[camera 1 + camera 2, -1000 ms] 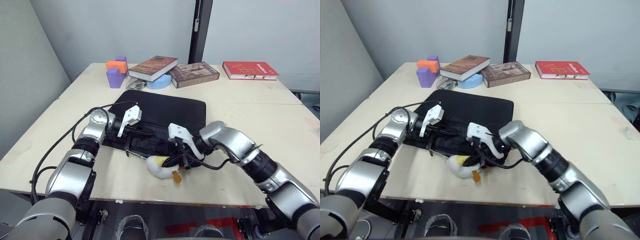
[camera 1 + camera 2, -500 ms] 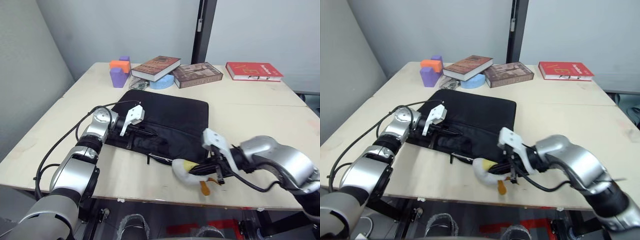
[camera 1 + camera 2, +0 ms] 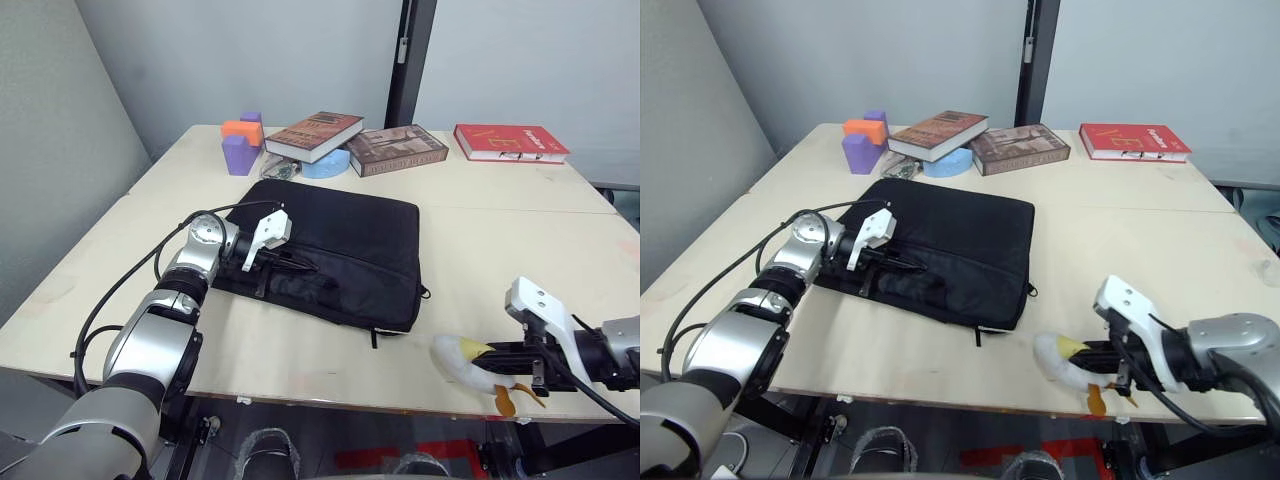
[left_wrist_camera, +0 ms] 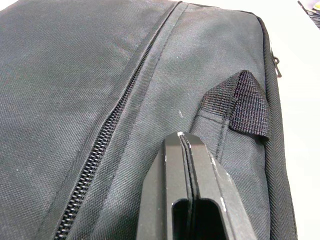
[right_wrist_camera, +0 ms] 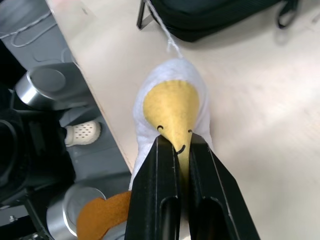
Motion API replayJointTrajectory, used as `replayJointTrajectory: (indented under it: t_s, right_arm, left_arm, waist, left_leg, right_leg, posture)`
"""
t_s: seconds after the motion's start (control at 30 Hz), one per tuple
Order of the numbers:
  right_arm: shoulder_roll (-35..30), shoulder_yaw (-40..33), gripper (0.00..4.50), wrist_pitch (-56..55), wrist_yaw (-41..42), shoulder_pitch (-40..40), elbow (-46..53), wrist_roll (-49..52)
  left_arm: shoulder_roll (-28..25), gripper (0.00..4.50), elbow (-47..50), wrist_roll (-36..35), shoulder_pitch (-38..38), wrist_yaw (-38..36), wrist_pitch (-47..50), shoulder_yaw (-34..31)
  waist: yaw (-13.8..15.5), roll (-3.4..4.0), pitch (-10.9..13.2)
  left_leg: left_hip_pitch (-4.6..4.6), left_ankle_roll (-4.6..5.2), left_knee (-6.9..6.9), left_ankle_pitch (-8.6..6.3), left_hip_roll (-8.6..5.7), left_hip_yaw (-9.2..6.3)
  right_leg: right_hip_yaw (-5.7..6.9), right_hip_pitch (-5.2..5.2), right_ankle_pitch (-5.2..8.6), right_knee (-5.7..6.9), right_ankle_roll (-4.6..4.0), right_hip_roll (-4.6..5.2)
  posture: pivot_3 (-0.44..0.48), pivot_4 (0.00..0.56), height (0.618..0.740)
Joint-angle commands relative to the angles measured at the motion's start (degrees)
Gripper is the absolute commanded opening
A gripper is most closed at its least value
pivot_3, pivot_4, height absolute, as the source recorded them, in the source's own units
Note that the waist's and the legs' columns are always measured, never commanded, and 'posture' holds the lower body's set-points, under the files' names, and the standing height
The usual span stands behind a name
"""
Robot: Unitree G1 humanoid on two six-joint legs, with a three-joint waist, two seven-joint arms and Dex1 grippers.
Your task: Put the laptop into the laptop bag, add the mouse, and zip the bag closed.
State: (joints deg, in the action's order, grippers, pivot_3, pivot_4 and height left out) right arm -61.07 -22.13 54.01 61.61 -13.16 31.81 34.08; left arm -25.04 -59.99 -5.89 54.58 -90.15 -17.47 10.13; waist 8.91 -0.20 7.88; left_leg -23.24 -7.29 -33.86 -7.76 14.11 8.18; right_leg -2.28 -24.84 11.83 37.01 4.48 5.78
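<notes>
The black laptop bag [image 3: 345,235] lies flat in the middle of the table, its zipper [image 4: 107,130] and a handle loop [image 4: 245,102] in the left wrist view. My left gripper [image 3: 300,266] rests on the bag's left part, shut, fingers [image 4: 186,165] pressed together on the fabric. My right gripper [image 3: 503,356] is at the table's front right, apart from the bag, shut on a white-and-yellow plush toy [image 5: 170,100] that lies on the table near its front edge. The laptop and the mouse are out of view.
At the back of the table lie a brown book [image 3: 310,133], a second book [image 3: 396,150] and a red book [image 3: 510,142], with purple and orange blocks [image 3: 238,148] and a blue object [image 3: 322,166]. Bare tabletop [image 3: 520,240] stretches right of the bag.
My right gripper has carried the plush toy from the bag's front edge off to the right, to the table's front right. The left gripper has stayed on the bag.
</notes>
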Motion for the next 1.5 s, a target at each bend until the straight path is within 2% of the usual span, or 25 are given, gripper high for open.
replayJointTrajectory:
  t_s: [0.03, 0.33, 0.47, 0.77, 1.03, 1.37, 1.5]
  right_arm:
    - [-1.39, -3.98, 0.06, -2.91, 1.16, -1.12, -3.50, -1.77]
    - [-4.45, -1.30, 0.06, -12.12, 1.17, 3.62, -15.89, -7.95]
    - [-3.47, 3.80, 0.06, -14.95, -1.02, 10.94, -19.42, -10.03]
    - [0.37, 17.05, 0.06, -18.10, -7.62, 24.48, -23.84, -18.09]
    - [4.41, 22.81, 0.06, -17.85, -12.48, 36.11, -28.48, -23.88]
    - [9.01, 26.67, 0.06, -17.37, -15.48, 43.99, -33.32, -28.27]
    - [9.26, 26.35, 0.06, -16.81, -14.05, 43.28, -32.69, -27.90]
  left_arm:
    - [0.12, 0.00, -1.15, 2.01, 0.33, -1.80, -0.42, 0.74]
    - [-0.94, 0.00, -0.31, 2.13, -1.33, -2.35, -0.86, 1.97]
    - [-2.21, 0.00, -0.41, 5.10, -3.83, -2.34, -6.12, 4.81]
    - [-1.51, 0.00, -0.09, 4.49, -4.14, -2.32, -5.36, 4.20]
    - [-1.36, 0.00, 0.88, 3.39, -4.56, -2.35, -4.13, 4.31]
    - [-1.71, 0.00, 1.50, 4.35, -5.62, -2.35, -5.57, 5.56]
    - [-1.10, 0.00, 2.07, 3.36, -5.61, -2.35, -4.28, 4.58]
  waist:
    - [-0.04, 0.00, 0.00]
    - [-0.14, 0.01, 0.00]
    - [-0.38, 0.03, -0.02]
    - [-0.63, 0.19, -0.12]
    - [-0.83, 0.22, -0.13]
    - [-1.09, 0.25, -0.14]
    - [-1.01, 0.26, -0.14]
  left_leg:
    - [0.00, 0.00, 0.00, 0.00, 0.00, 0.01]
    - [-0.01, 0.03, 0.00, 0.00, -0.03, 0.03]
    - [-0.01, 0.03, 0.00, 0.00, -0.03, 0.06]
    - [0.03, 0.05, 0.01, 0.00, -0.03, 0.08]
    - [0.04, 0.05, 0.01, 0.00, -0.04, 0.11]
    - [0.04, 0.04, 0.04, 0.00, -0.03, 0.12]
    - [0.04, 0.04, 0.04, 0.00, -0.04, 0.12]
  right_leg:
    - [0.00, 0.00, 0.00, -0.01, 0.00, 0.00]
    - [0.00, -0.02, 0.01, -0.01, 0.01, 0.04]
    - [-0.01, -0.01, 0.01, -0.03, 0.01, 0.04]
    - [-0.03, 0.00, 0.00, 0.00, 0.01, 0.04]
    - [-0.06, 0.00, 0.00, 0.01, 0.00, 0.04]
    - [-0.05, 0.00, 0.00, 0.01, 0.00, 0.03]
    - [-0.04, 0.01, 0.00, 0.00, 0.00, 0.04]
  posture:
    - [0.000, 0.150, 0.725]
    - [0.000, 0.150, 0.725]
    - [0.000, 0.150, 0.725]
    - [0.000, 0.150, 0.725]
    - [0.000, 0.150, 0.725]
    - [0.000, 0.150, 0.725]
    - [0.000, 0.150, 0.725]
